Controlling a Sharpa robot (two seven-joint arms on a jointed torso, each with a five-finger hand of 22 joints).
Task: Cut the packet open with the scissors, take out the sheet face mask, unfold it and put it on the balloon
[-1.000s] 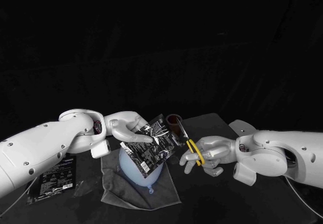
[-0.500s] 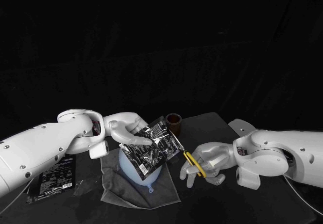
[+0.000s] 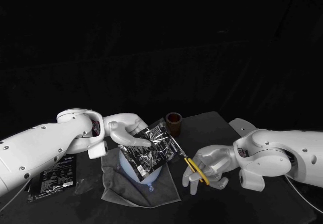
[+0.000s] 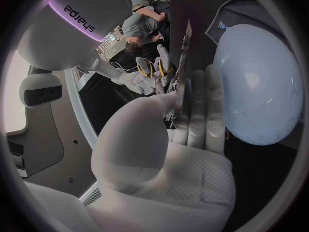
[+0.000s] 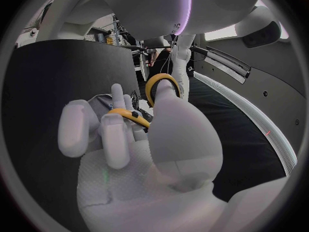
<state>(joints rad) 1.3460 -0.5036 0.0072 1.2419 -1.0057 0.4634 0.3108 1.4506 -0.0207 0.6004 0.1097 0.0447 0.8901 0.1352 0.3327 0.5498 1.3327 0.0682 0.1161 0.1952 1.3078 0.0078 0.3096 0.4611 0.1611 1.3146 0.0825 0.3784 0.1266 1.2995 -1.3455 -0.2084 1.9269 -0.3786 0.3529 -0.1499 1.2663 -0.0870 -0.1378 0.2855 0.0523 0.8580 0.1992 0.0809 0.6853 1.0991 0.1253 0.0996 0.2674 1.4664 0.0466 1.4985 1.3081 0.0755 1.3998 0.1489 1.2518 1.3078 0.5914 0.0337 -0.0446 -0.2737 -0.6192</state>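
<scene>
Left hand (image 3: 128, 132) sits just left of centre in the head view and pinches the packet (image 3: 151, 147) near its upper left corner, thumb on the front face and fingers flat behind it. The packet stands up off the table, tilted, with its right edge free and facing the other arm. Its lower corner hangs over the pale blue balloon (image 3: 135, 169), which lies on a rumpled grey cloth (image 3: 131, 193) at lower centre. From the left wrist the packet (image 4: 185, 62) shows edge-on, and the balloon (image 4: 257, 87) bulges right beside the fingers (image 4: 200, 113); I can't tell whether they touch it.

Right of centre, the right hand (image 3: 208, 164) holds the scissors (image 3: 195, 169), its fingers curled through the yellow loops. The blades point up and left toward the packet's free edge. They are a bright, silvery line against the dark, but I can't say whether they meet that edge or stop just short.

A small brown cylinder (image 3: 173, 122) stands just behind the packet's top corner. A second packet (image 3: 54, 176) lies flat at lower left, below the left forearm. A strip of black table (image 3: 222, 205) runs between the cloth's right edge and the right hand.
</scene>
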